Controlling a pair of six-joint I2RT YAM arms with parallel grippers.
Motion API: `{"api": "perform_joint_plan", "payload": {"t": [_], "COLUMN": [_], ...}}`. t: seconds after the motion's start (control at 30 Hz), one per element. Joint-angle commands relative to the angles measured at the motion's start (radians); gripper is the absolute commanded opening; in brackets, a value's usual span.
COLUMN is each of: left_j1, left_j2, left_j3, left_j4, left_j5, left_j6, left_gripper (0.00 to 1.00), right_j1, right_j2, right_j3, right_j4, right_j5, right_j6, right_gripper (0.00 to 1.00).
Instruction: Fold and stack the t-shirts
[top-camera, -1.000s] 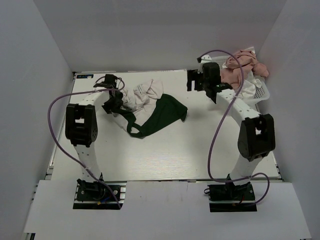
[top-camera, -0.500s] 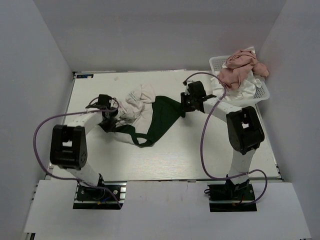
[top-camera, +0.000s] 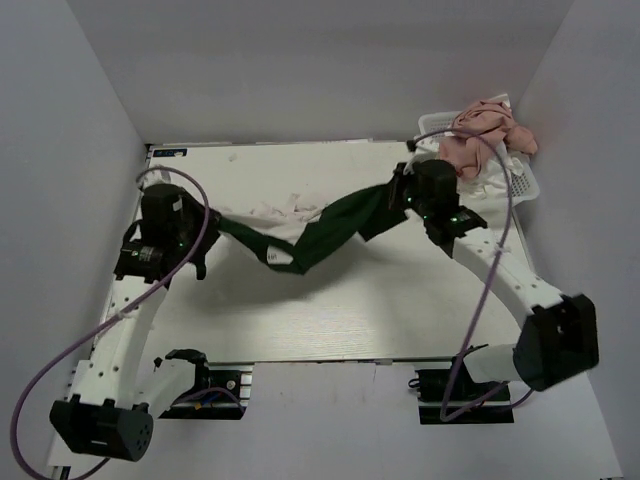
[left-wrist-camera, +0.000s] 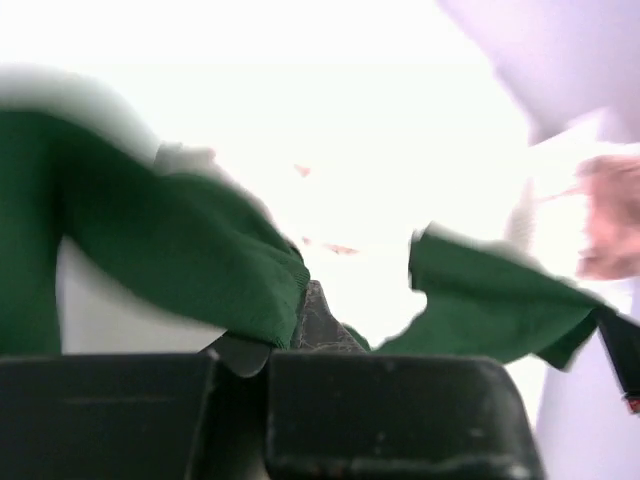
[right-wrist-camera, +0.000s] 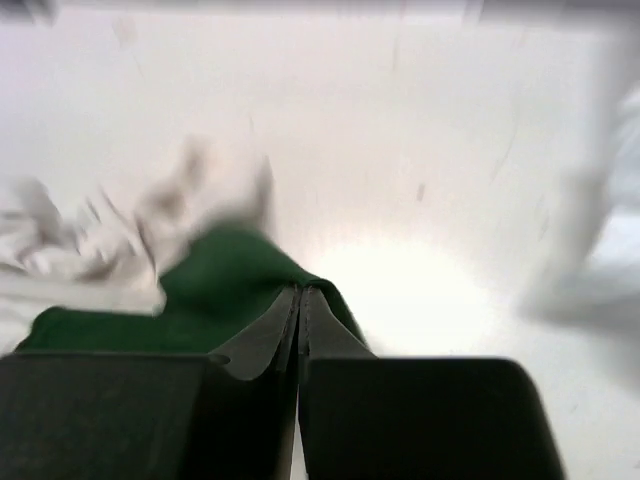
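Note:
A white t-shirt with dark green sleeves hangs stretched between my two grippers above the table's far half. My left gripper is shut on its left green end, seen as green cloth pinched at the fingertips. At the shirt's right end, my right gripper is shut on the other green sleeve, jaws pressed together over the fabric. The white body sags in the middle. Dusty pink t-shirts lie heaped in the basket.
The white latticed basket stands at the far right corner, close behind my right arm. White walls enclose the table on three sides. Purple cables loop off both arms.
Both grippers closed on the green sleeves. The arms then swung apart, left arm leftward and right arm rightward, pulling the crumpled shirt out into a stretched band.

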Motion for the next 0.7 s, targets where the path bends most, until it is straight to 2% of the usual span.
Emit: {"api": "perform_joint_plan", "payload": {"t": [0.0,0.13,0.27,0.6,0.67], "left_j1": [-0.001,0.019,0.019,0.019,0.019], "left_j2": [-0.074,-0.026,0.043,0.092,0.092], "left_j3": [0.147,0.409,0.592,0.847,0.902], "left_j4": [0.077,0.02,-0.054,-0.115,-0.088], "left_j5": [-0.038,-0.109,-0.213,-0.263,-0.208], "left_j6": [0.043,0.043,0.043,0.096,0.121], "left_gripper": [0.0,0.0,0.0,0.0,0.0], "right_j1": [-0.006,-0.01,-0.016,-0.016,-0.012], "right_j2": [-0.135,-0.183,-0.223,-0.261,-0.27], "right_j3": [0.078,0.305,0.417,0.636,0.72], "right_j4": [0.106,0.027,0.007,-0.05,-0.073], "right_j5": [0.147,0.345,0.472,0.512,0.489], "right_j6": [-0.036,-0.092,-0.131,-0.293,-0.316], "right_gripper": [0.0,0.0,0.0,0.0,0.0]}}
